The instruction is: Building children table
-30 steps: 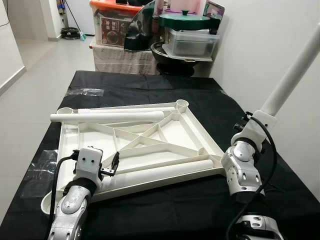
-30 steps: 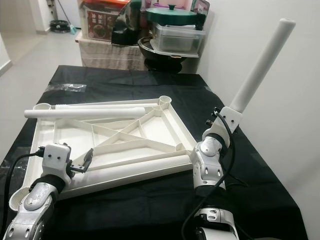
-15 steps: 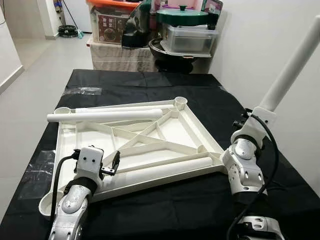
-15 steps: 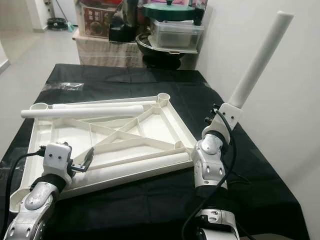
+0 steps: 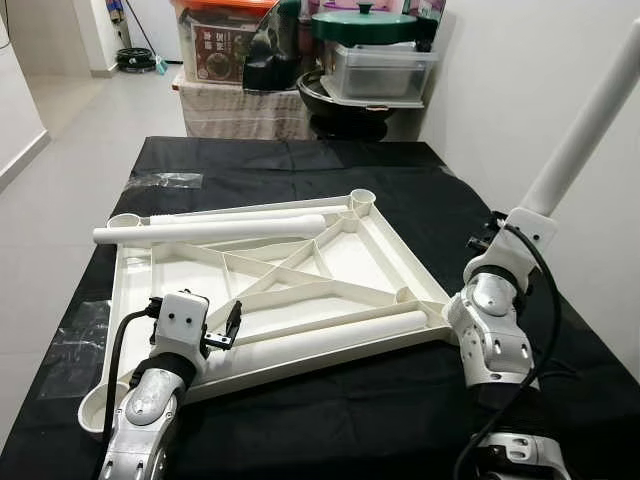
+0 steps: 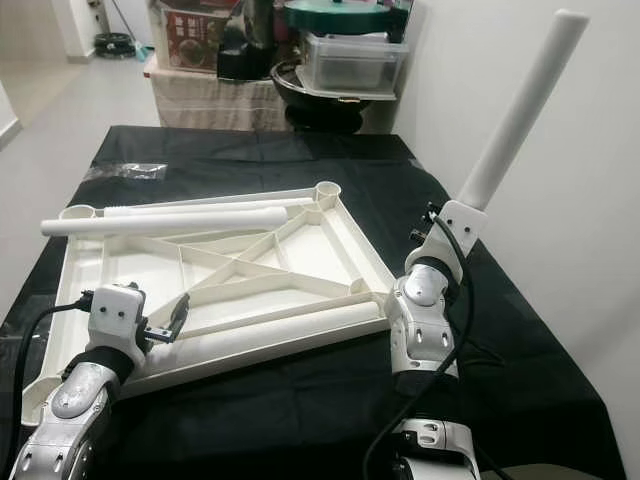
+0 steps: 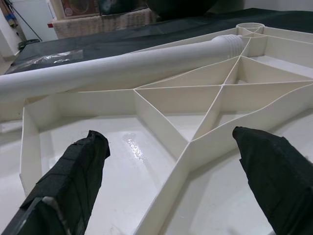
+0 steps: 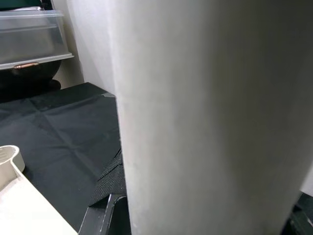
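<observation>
The white ribbed table top [image 5: 398, 268] lies upside down on the black cloth. Two white legs rest across its far side and another [image 5: 330, 338] along its near edge. My right gripper [image 6: 466, 208] is shut on a fourth white leg [image 6: 520, 110], held up off the table's right edge and slanting up to the right. In the right wrist view this leg [image 8: 205, 98] fills the space between the fingers. My left gripper [image 5: 232, 325] hovers open over the near left ribs, its fingers [image 7: 73, 176] spread wide with nothing between them.
Behind the table stands a cloth-covered shelf [image 5: 245, 115] stacked with storage boxes, a green lid [image 5: 365, 24] and a black pot. A white wall [image 5: 520, 90] runs close along the right. Clear plastic wrap [image 5: 165, 181] lies on the cloth at far left.
The whole picture has shifted slightly with the camera. Both grippers, the held leg and the parts on the table stay as they were.
</observation>
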Tool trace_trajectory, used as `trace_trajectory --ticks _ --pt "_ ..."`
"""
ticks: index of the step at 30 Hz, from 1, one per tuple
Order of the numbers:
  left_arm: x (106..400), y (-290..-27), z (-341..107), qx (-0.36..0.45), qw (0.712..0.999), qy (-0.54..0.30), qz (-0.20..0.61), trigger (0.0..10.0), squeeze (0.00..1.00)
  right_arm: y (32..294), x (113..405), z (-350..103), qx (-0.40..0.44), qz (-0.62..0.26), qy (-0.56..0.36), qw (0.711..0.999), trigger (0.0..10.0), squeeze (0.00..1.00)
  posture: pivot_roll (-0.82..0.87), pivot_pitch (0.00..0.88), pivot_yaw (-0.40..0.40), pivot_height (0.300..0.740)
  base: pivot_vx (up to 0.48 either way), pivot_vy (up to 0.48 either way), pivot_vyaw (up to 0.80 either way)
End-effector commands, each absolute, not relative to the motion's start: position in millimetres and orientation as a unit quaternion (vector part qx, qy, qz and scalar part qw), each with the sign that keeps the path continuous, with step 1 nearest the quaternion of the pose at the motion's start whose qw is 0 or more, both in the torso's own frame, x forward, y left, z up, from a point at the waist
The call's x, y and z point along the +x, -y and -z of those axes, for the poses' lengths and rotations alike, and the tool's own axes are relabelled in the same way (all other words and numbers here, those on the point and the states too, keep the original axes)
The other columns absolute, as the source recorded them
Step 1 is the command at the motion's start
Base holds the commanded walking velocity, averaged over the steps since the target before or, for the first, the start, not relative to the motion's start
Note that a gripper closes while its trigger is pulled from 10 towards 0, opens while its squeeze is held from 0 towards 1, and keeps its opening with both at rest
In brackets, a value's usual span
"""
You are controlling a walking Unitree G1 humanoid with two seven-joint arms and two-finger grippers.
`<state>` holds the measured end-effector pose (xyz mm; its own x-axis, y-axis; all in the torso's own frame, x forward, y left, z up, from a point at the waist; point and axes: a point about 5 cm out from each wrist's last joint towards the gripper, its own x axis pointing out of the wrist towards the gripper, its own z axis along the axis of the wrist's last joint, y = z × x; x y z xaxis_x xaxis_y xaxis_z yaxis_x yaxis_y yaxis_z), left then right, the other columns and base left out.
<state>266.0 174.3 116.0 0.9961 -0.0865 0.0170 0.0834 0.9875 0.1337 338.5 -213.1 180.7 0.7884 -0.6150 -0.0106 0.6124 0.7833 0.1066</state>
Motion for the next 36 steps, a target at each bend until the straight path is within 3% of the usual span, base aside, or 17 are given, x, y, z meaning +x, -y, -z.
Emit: trace_trajectory --ticks 1,2,8,9,10,21,36 --pt "266 -172 -109 0.067 0.997 -0.001 0.048 10.0 0.00 218 333 -158 0.055 0.337 -0.039 0.939 10.0 0.00 0.04 0.000 -0.072 0.740 0.000 0.000 0.00" --pt "266 -172 -109 0.067 0.997 -0.001 0.048 10.0 0.00 218 333 -162 0.055 0.339 -0.031 0.939 10.0 0.04 0.04 0.000 -0.072 0.740 0.000 0.000 0.00" --pt "267 -171 -109 0.067 0.997 -0.001 0.049 10.0 0.00 219 332 -178 0.057 0.345 0.005 0.937 10.0 0.04 0.04 0.000 -0.071 0.740 0.000 0.000 0.00" --pt "267 -171 -109 0.067 0.997 -0.001 0.049 10.0 0.00 219 332 -185 0.060 0.344 0.023 0.937 10.0 0.11 0.04 0.000 -0.071 0.740 0.000 0.000 0.00" --pt "267 -171 -108 0.067 0.997 -0.001 0.050 10.0 0.00 218 331 -190 0.062 0.342 0.036 0.937 10.0 1.00 0.04 0.000 -0.071 0.740 0.000 0.000 0.00" --pt "267 -170 -106 0.067 0.996 -0.004 0.053 10.0 0.00 211 319 -240 0.061 0.317 0.187 0.928 10.0 1.00 0.03 0.000 -0.065 0.740 0.000 0.000 0.00" --pt "267 -171 -106 0.070 0.996 -0.002 0.053 10.0 0.00 206 325 -230 0.085 0.276 0.149 0.946 10.0 1.00 0.03 0.000 -0.066 0.740 0.000 0.000 0.00"
